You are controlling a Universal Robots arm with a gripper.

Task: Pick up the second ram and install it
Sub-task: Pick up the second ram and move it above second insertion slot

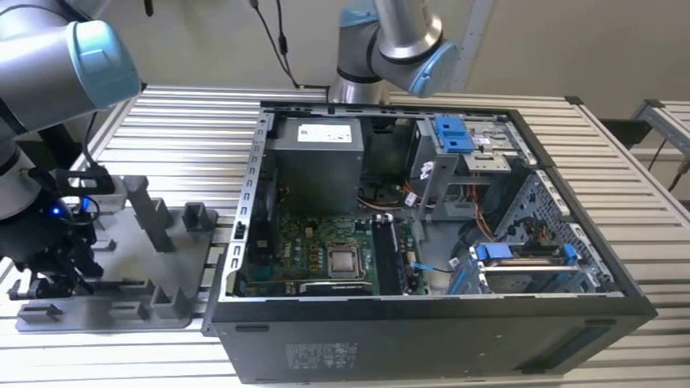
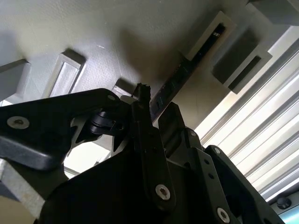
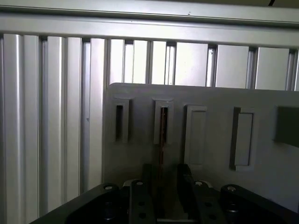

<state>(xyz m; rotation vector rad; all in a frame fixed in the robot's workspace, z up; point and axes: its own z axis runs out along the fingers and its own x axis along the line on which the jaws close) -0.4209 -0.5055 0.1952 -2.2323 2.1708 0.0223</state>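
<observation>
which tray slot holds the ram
The slot in line with the pincer: the second ram stands in it, while the next slot looks empty.

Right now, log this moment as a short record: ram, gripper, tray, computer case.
second ram: standing on edge in a slot of the grey tray, not lifted
gripper: open, fingers on either side of the second ram
tray position: exterior view's left, on the slatted table
computer case: open, to the exterior view's right of the tray

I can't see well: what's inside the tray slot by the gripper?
The second ram, a thin dark stick, stands in the grey tray's slot by the gripper. Its lower edge is hidden.
</observation>
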